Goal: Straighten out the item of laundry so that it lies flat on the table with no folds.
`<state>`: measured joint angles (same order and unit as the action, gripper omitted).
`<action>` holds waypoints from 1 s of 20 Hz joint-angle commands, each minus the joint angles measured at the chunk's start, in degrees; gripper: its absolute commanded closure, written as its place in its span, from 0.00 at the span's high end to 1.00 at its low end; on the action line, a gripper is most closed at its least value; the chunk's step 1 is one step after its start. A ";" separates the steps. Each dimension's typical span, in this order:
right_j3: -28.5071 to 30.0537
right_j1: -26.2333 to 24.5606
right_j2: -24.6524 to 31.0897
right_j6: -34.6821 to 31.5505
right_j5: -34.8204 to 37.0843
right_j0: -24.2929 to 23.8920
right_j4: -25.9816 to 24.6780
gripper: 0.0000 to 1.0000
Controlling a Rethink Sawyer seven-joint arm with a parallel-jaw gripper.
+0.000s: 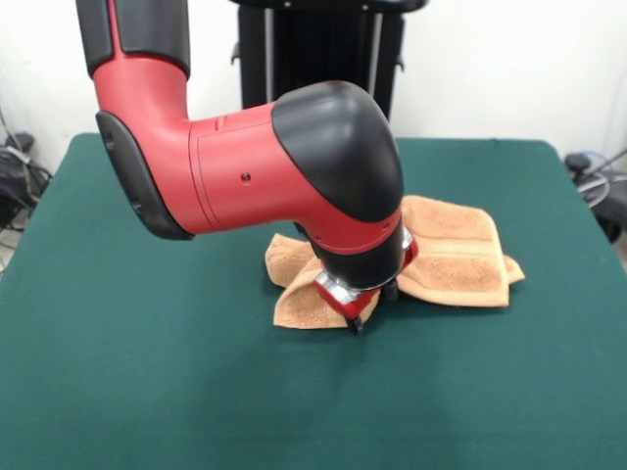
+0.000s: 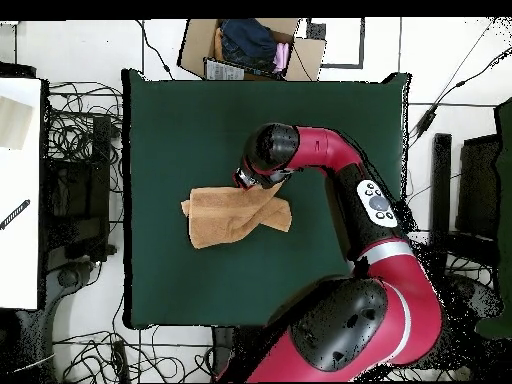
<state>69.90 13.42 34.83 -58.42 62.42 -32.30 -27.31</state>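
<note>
The light orange-tan towel (image 1: 460,255) lies crumpled and folded over itself near the middle of the dark green table (image 1: 147,372). One ribbed band shows on its right part. My gripper (image 1: 358,315) is down at the towel's near left part, at or just above the cloth. The wrist and elbow hide the towel's middle. In the overhead view the towel (image 2: 225,215) is a folded, skewed shape on the table (image 2: 180,120), with the gripper (image 2: 246,180) at its upper right edge. No white tag shows.
An open cardboard box (image 2: 250,45) with clothes stands on the floor beyond the table's top edge in the overhead view. A white desk (image 2: 18,190) and cables lie to the left. A black stand (image 1: 313,49) rises behind the table.
</note>
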 commanded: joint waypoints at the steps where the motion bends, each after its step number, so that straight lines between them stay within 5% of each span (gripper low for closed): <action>1: 1.11 -0.81 -3.16 -2.61 0.62 0.78 -0.19 1.00; 20: 3.35 0.40 -3.56 -2.39 -0.21 -0.49 -0.49 1.00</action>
<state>69.91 13.42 34.83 -58.42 62.42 -32.30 -27.31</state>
